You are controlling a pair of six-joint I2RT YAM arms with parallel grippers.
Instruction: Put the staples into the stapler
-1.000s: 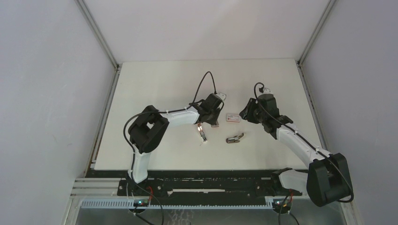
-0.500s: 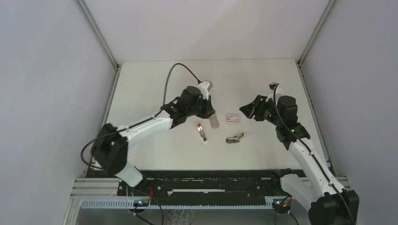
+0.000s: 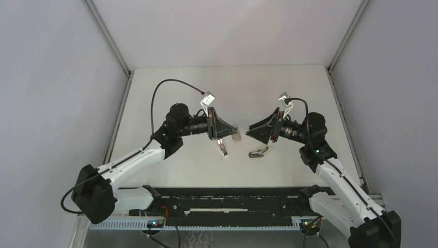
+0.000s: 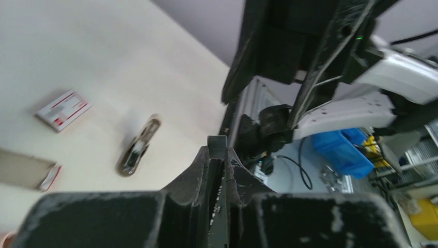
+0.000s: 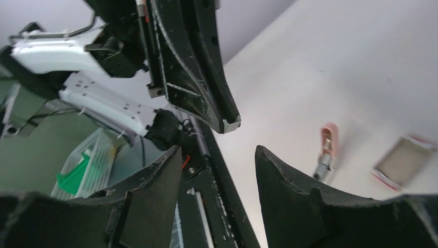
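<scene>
Left gripper (image 4: 217, 150) pinched closed, right gripper (image 5: 217, 154) wide, one pink stapler (image 5: 326, 149), one staple box (image 4: 63, 109), red print illegible

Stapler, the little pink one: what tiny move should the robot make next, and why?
Probably bring the grippers together so the right one can take the staples from the left. That gripper's jaws are shut on the staples and it hangs nearest, while the stapler lies free on the table. I think it needs holding before any loading.
</scene>
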